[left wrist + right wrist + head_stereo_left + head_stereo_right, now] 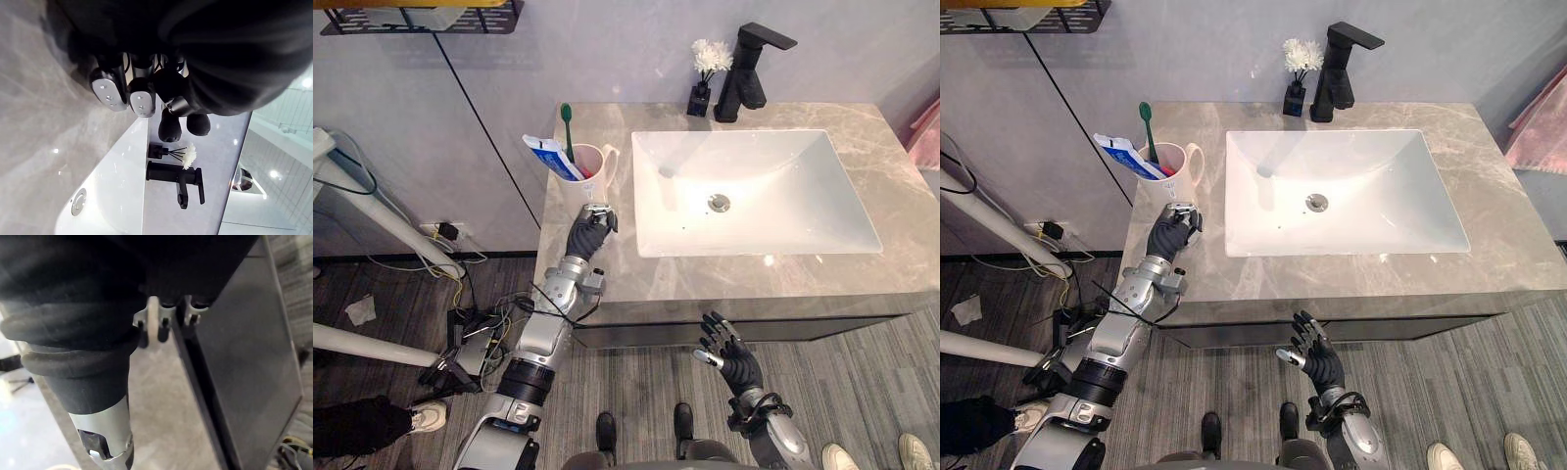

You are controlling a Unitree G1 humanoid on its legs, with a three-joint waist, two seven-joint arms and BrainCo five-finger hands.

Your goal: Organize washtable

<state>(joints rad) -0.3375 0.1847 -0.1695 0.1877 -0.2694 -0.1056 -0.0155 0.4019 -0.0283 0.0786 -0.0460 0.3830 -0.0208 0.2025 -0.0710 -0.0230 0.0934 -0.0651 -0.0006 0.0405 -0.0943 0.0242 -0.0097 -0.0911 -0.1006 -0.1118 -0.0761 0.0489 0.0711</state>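
The grey marble bench [901, 186] takes up most of my head feed, with the white rectangular sink [773, 211] sunk into its middle and right part. A black tap [749, 69] stands behind the sink at the back edge, against the wall. Just beside it, on its left, is a small dark vase of white flowers [700, 98].

Near the bench's left edge stands a pale cup [597, 168], upright. A blue-and-white toothpaste tube [548, 154] leans out of it to the left, and a green toothbrush [567, 122] sticks up from it.

The left robot hand [589, 233] sits over the bench top directly in front of the cup, fingertips close to its base. I cannot tell whether they touch it. Its wrist feed shows the fingers curled with nothing between them.

The right robot hand [734, 360] hangs below the bench's front edge, fingers spread apart and holding nothing.
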